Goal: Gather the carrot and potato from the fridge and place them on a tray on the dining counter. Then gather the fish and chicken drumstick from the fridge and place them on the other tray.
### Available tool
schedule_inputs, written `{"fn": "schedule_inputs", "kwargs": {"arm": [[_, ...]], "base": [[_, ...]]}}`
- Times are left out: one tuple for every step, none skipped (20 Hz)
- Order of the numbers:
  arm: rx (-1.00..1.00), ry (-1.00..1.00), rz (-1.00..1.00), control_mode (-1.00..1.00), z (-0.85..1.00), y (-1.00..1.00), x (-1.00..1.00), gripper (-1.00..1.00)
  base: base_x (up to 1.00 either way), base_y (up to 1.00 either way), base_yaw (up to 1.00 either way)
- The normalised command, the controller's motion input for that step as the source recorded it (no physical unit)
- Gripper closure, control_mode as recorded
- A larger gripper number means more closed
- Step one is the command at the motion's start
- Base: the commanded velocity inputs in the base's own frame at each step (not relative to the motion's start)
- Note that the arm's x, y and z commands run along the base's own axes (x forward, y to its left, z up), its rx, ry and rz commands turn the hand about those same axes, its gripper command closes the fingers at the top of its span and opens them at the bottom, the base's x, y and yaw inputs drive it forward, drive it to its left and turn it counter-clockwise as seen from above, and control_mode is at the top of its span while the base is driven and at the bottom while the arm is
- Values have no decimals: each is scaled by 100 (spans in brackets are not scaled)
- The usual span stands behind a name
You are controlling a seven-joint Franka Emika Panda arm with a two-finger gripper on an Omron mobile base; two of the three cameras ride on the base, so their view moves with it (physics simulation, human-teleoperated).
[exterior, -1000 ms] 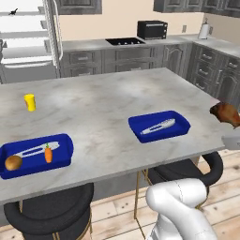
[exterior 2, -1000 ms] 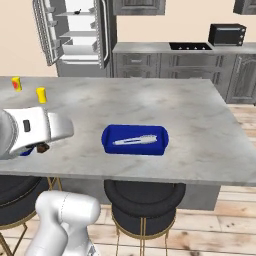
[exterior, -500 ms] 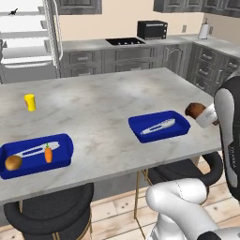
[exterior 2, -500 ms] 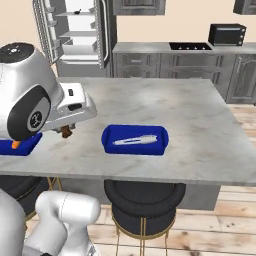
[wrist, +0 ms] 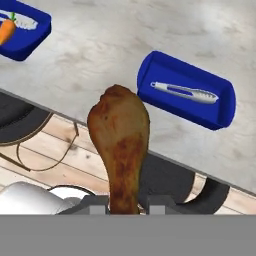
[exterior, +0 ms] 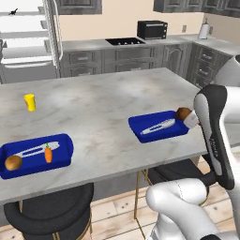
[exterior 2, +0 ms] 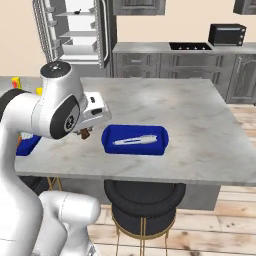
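The end effector [wrist: 123, 206] is clamped on the thin bone end of the chicken drumstick [wrist: 120, 145], with the heavy meaty end sticking out beyond the fingertips. In the left base view the drumstick [exterior: 183, 114] sits just beside the right end of the near-right blue tray [exterior: 158, 126], at the near right corner of the surface [exterior: 103, 103]. That tray already carries a pair of tongs [exterior: 157, 126]; the carrot [exterior: 48, 153] and potato [exterior: 13, 162] lie in the left tray [exterior: 35, 156].

The main risk is position: in the hand view the drumstick hangs over the stool [wrist: 170, 185] and the floor past the surface's near edge, so a release here would likely drop it off the surface. The narrow grip could also let the meaty end swing or slip, and a low approach could knock the tray's rim or land on the tongs.
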Motion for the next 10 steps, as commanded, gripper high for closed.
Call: {"fn": "schedule_inputs", "kwargs": {"arm": [[-8, 0, 0, -100, -28, -39, 71, 100], [-9, 0, 0, -100, -31, -42, 72, 100], [-10, 0, 0, -100, -32, -43, 71, 100], [-12, 0, 0, -100, -37, -30, 81, 100], [-11, 0, 0, -100, -37, -22, 82, 100], [-10, 0, 0, -100, -30, -17, 82, 100], [-8, 1, -2, -100, -31, -12, 82, 100], [-7, 1, 0, -100, -35, -3, 82, 100], [-5, 3, 0, -100, -38, -2, 80, 100], [-3, 5, 0, -100, -39, 0, 79, 100]], "base": [[0, 0, 0], [0, 0, 0], [0, 0, 0], [0, 0, 0], [0, 0, 0], [0, 0, 0], [0, 0, 0], [0, 0, 0], [0, 0, 0], [0, 0, 0]]}}
